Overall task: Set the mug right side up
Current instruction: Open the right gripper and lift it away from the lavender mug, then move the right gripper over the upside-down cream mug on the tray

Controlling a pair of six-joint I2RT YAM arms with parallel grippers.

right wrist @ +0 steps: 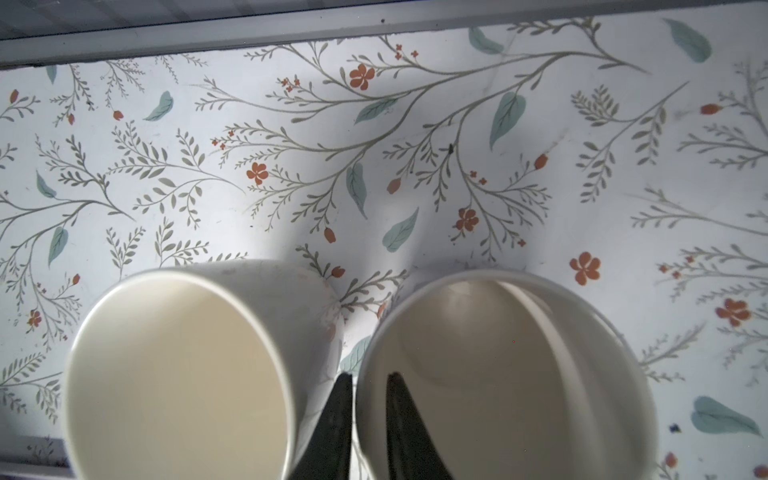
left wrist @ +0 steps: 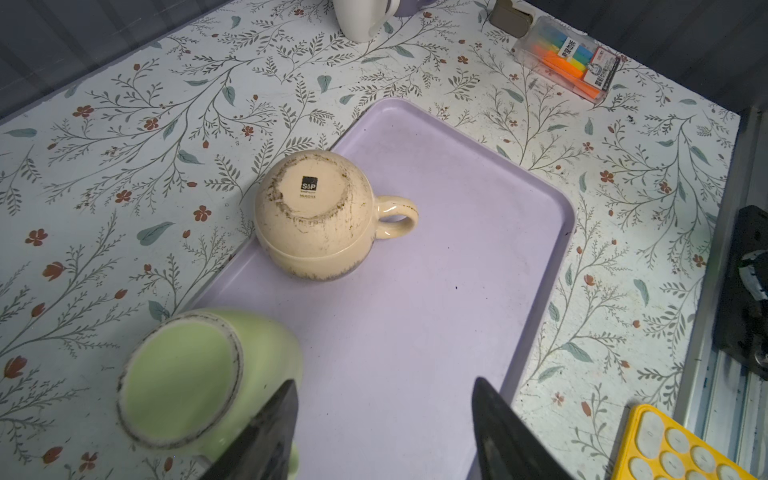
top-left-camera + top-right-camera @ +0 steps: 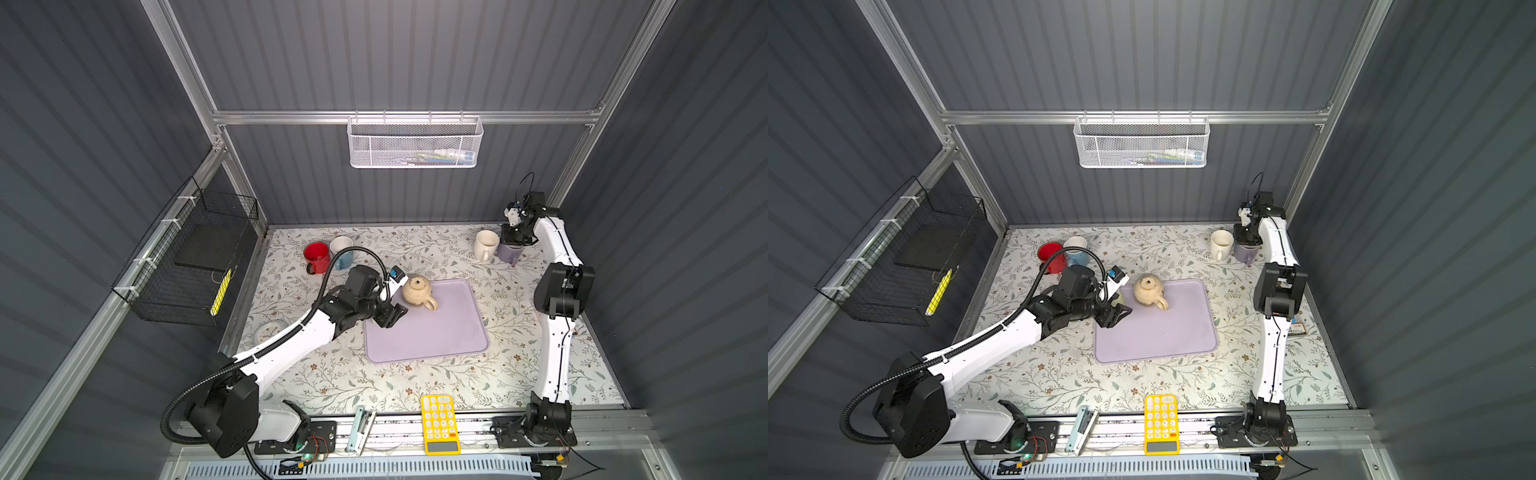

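A beige mug (image 3: 417,291) (image 3: 1148,291) (image 2: 316,212) stands upside down on the far left part of the lilac tray (image 3: 436,345) (image 2: 457,249), handle toward the tray's middle. A green mug (image 2: 183,374) also stands bottom up at the tray's left edge. My left gripper (image 3: 390,316) (image 3: 1115,316) (image 2: 385,382) hovers open over the tray beside the green mug, holding nothing. At the back right, my right gripper (image 3: 513,241) (image 1: 369,376) is slightly open around the rim of an upright purple mug (image 3: 510,252) (image 1: 498,353), one finger inside and one outside.
A white mug (image 3: 486,244) (image 1: 178,374) stands upright right beside the purple one. Red (image 3: 317,255) and blue (image 3: 343,259) mugs sit at the back left. A yellow calculator (image 3: 439,424) and stapler (image 3: 360,428) lie at the front edge; a highlighter pack (image 2: 569,58) lies at the right.
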